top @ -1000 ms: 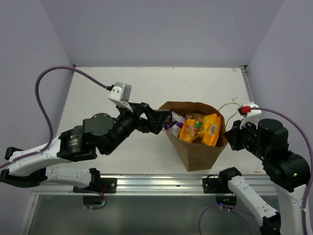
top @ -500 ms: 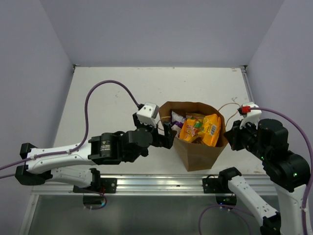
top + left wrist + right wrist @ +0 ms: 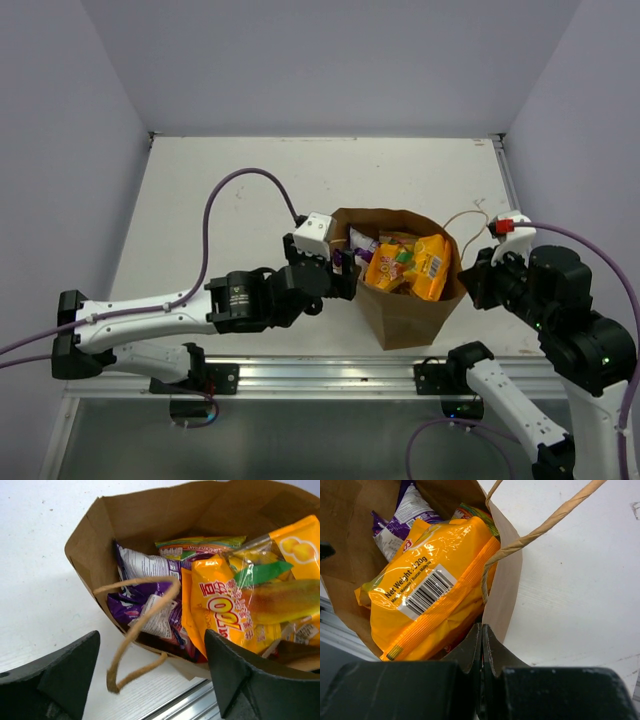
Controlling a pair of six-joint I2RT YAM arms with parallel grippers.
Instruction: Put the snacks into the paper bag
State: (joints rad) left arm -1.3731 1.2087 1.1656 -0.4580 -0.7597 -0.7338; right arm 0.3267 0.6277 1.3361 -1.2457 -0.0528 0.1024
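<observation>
The left gripper [image 3: 343,274] hangs at the left rim of the paper bag [image 3: 405,315], jaws spread wide and empty, a twine handle [image 3: 142,625] looping between them. The bag stands upright on the desk [image 3: 230,190], with the snacks [image 3: 405,265] packed inside. The right gripper [image 3: 481,640] has its jaws closed on the bag's right rim.

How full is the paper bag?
Fairly full: in the paper bag, an orange-yellow packet and a purple packet pile up near the rim.
</observation>
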